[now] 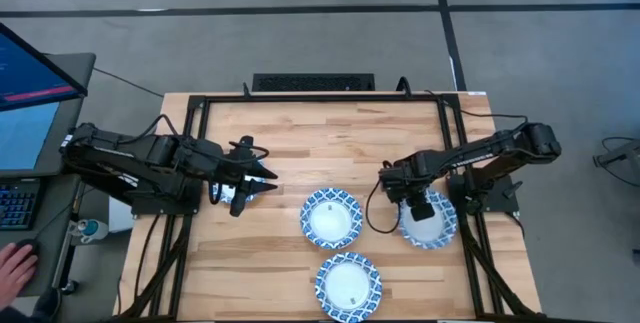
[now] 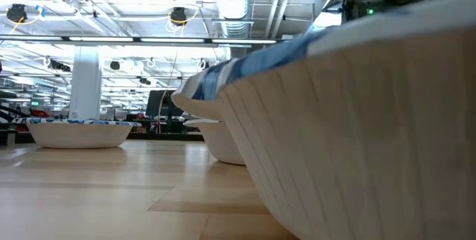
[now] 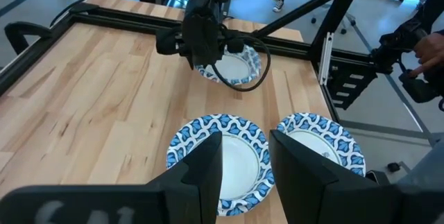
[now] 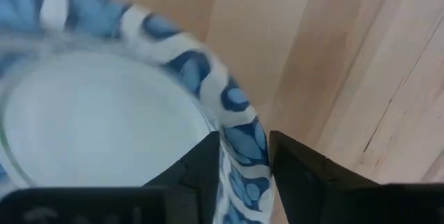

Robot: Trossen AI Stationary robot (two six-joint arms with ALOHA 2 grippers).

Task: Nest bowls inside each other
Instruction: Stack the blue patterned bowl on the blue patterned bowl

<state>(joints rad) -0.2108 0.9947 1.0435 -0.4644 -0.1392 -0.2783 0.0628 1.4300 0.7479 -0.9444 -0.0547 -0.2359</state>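
1. Right gripper [image 1: 421, 209] is straddling the right bowl's [image 1: 436, 225] rim at frame right, closing but not yet pinching it.
2. Left gripper [image 1: 257, 182] is hovering open, left of centre.
3. Two bowls [image 1: 331, 217] [image 1: 349, 285] are sitting lower-centre.

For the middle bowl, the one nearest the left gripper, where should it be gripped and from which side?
Judging by its pose, grip the middle bowl at its thin patterned rim, one finger inside and one outside, coming down from above on the edge facing the left gripper. It sits upright and apart from the other bowls, so that edge is unobstructed.
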